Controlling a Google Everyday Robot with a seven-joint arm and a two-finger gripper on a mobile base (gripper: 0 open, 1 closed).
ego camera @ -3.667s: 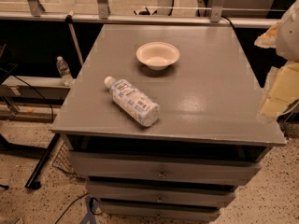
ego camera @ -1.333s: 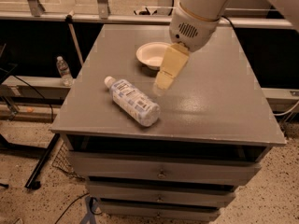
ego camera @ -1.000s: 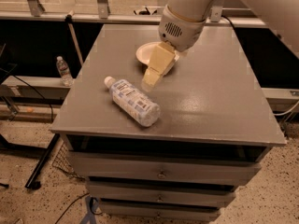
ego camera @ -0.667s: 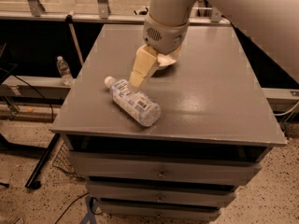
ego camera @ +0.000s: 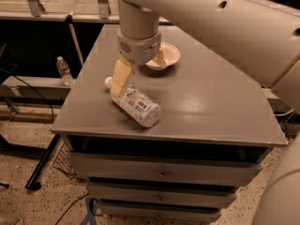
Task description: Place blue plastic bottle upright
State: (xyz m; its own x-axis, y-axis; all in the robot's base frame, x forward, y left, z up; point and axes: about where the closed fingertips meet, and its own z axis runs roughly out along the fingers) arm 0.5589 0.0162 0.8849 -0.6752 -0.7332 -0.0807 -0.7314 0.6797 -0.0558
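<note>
1. Grey table (ego camera: 211, 102) with drawers under it is filling the view. The blue plastic bottle (ego camera: 137, 107) is lying on its side left of the table's middle, toward the front, and its white cap (ego camera: 108, 81) is pointing to the back left.
2. The gripper (ego camera: 138, 78) is hanging low just behind the bottle. Its jaws are standing apart and holding nothing, and one finger (ego camera: 121, 76) is reaching down beside the cap end.
3. I am judging this as the approach. The jaws should be closing across the body near the cap, so that lifting is swinging the base downward.
4. Closing slowly is helping, because a round bottle is rolling easily toward the front edge.
5. The white bowl (ego camera: 172, 55) is sitting close behind, so the tilting should be going away from it.
</note>
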